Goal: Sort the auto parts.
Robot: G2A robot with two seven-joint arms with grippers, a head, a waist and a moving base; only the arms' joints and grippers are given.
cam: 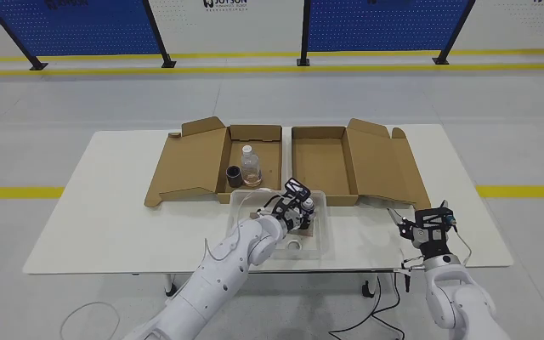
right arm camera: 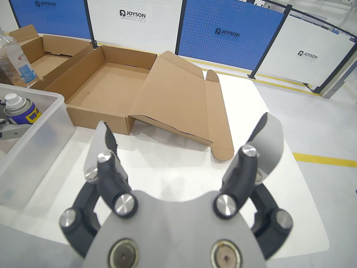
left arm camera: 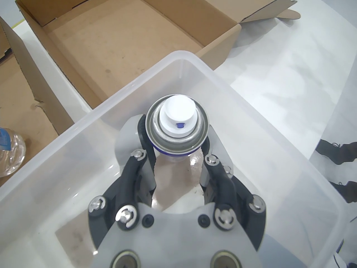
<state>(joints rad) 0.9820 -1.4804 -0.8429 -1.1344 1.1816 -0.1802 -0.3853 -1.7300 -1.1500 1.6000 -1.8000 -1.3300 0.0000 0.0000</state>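
Spray can [left arm camera: 178, 118] clamped between left gripper [left arm camera: 175, 140] fingers; right gripper [right arm camera: 185, 129] spread wide, empty

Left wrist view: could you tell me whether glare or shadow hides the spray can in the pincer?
Left wrist view: mild sheen on the spray can and the clear bin, nothing hidden; right wrist view: the fence bows, likely lens distortion.

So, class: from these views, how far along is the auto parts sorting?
Done: a clear bottle and a dark cylinder stand in the left cardboard box. In hand: the left gripper is shut on a spray can inside the clear plastic bin. Left: the can has yet to reach a box; the right gripper hangs open over the table.
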